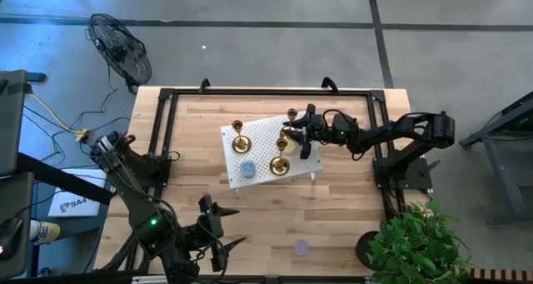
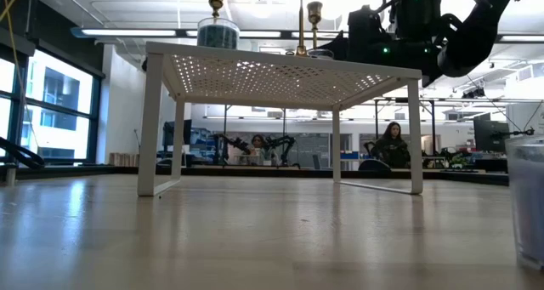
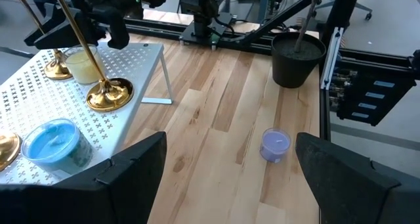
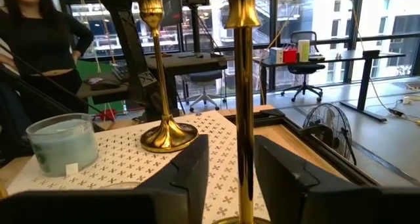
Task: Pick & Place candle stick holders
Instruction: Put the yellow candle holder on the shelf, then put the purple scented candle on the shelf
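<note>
Three gold candle stick holders stand on a white perforated rack [image 1: 260, 138]: one at its left [image 1: 238, 139], one at its far right corner [image 1: 291, 115], and a tall one at its near right [image 1: 280, 163]. My right gripper [image 1: 298, 141] is open. Its fingers stand on either side of the far right holder's stem [image 4: 244, 119], well above the base [image 3: 109, 94]. My left gripper [image 1: 218, 236] is open and empty near the table's front edge, also shown in its wrist view [image 3: 230, 184]. My right gripper comes level from the table's right, one finger on each side of the far right holder's stem [image 4: 244, 152]. The stem stands close to one finger [image 4: 289, 178]. I cannot tell whether it touches. The holder stands upright with its base on the rack.
A blue candle [image 1: 247, 169] and a yellow candle [image 3: 82, 63] sit on the rack. A purple candle [image 1: 301, 247] sits on the table near the front edge. A potted plant [image 1: 408, 242] stands at the near right corner. A person [image 4: 39, 46] stands beyond the table.
</note>
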`<action>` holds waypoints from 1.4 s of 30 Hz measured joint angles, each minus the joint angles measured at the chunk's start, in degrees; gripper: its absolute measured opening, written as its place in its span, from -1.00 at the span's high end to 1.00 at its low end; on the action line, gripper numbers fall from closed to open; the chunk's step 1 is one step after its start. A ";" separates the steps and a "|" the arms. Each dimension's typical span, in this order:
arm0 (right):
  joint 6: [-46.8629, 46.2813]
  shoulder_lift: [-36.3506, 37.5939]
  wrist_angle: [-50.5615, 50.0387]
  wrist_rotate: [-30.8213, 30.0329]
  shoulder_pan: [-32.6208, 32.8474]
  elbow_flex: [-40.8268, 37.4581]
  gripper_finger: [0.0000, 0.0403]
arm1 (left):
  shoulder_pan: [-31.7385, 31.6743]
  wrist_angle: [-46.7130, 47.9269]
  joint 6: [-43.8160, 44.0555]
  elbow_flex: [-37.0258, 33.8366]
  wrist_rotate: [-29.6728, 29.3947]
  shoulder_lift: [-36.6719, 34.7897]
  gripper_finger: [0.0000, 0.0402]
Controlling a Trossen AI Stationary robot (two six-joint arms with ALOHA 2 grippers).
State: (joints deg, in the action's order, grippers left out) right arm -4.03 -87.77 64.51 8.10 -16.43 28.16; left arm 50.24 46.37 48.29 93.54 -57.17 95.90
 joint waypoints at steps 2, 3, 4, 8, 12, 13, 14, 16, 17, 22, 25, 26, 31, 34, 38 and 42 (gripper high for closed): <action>0.00 0.01 0.00 -0.38 0.00 0.00 0.36 | 0.00 0.00 0.00 -0.02 0.00 0.00 -0.66; 0.00 0.02 0.00 -0.55 0.00 0.00 0.33 | 0.00 0.00 0.00 -0.02 -0.02 0.00 -0.66; 0.00 0.02 0.02 -0.58 0.00 0.00 0.29 | 0.00 0.00 0.00 -0.02 -0.04 0.00 -0.66; 0.00 0.02 0.04 -0.57 0.00 0.00 0.12 | 0.00 0.00 0.00 -0.02 -0.11 0.00 -0.66; -0.43 0.02 0.22 -0.59 0.00 0.01 -0.04 | 0.00 0.01 0.00 -0.01 -0.13 0.00 -0.66; -0.44 0.02 0.43 -0.59 0.00 0.02 -0.07 | 0.00 0.02 0.00 -0.01 -0.13 0.00 -0.66; -0.44 0.03 0.68 -0.59 0.00 0.02 -0.10 | 0.00 0.02 0.00 0.00 -0.16 0.00 -0.66; -0.44 0.07 1.34 -0.61 0.00 0.04 -0.16 | 0.00 0.03 0.00 -0.02 -0.28 0.00 -0.66; -0.44 0.07 1.79 -0.63 0.00 0.04 -0.17 | 0.00 0.02 0.00 0.00 -0.35 0.00 -0.66; -0.46 0.11 3.99 0.58 0.00 0.04 -0.19 | 0.00 0.04 0.00 -0.01 -0.35 0.00 -0.66; -0.46 0.11 4.38 1.59 0.01 0.07 -0.19 | 0.00 0.04 0.00 0.00 -0.35 0.00 -0.66; -0.46 0.11 4.42 1.73 0.11 0.07 -0.19 | 0.00 0.04 0.00 -0.02 -0.33 0.00 -0.66; -0.18 0.11 5.48 2.01 0.11 0.07 -0.19 | 0.00 0.04 0.00 -0.02 -0.33 0.00 -0.66; 0.07 0.11 6.16 2.39 0.11 0.07 -0.19 | 0.00 0.04 0.00 -0.01 -0.33 0.00 -0.66; 0.13 0.11 6.51 2.40 0.11 0.07 -0.19 | 0.00 0.02 0.02 -0.01 -0.33 0.00 -0.66; 0.18 0.11 6.49 2.32 0.11 0.07 -0.18 | 0.00 0.04 0.02 -0.02 -0.12 0.00 -0.66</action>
State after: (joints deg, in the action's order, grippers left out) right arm -3.85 -87.66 71.00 10.41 -16.32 28.23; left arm 50.24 46.41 48.31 93.52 -57.28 95.90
